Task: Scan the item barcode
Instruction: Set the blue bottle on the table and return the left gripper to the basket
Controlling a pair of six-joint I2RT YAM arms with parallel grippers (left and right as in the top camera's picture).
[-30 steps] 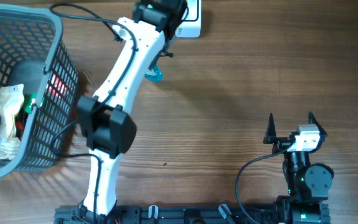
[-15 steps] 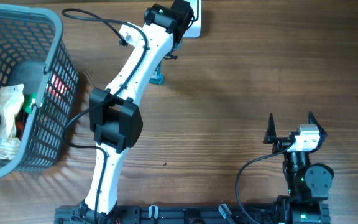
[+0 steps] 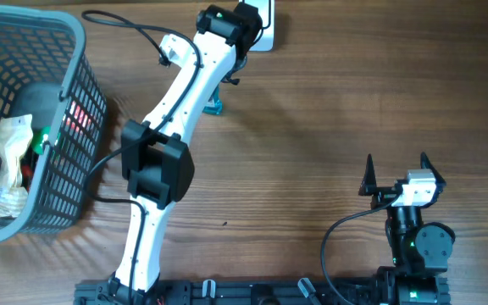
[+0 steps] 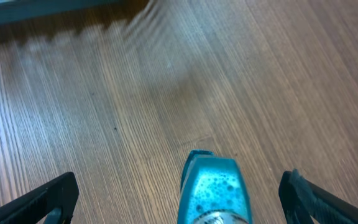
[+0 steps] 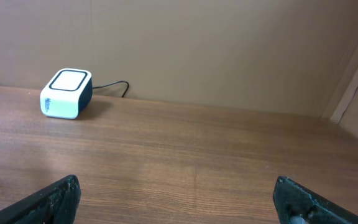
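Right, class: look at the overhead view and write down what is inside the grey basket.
A crumpled pale packet, a dark rounded item and small red and green bits show inside the basket. Whatever lies beneath them is covered.

A brown table [image 3: 329, 102] with fine wood grain is shown. At the overhead view's upper left, a grey lattice basket [image 3: 66, 169] is seen, a red glow inside. A teal item [image 4: 213, 190], speckled with bubbles, is shown bottom centre of the left wrist view. A white scanner with a dark square outline on top is seen upper left of the right wrist view.
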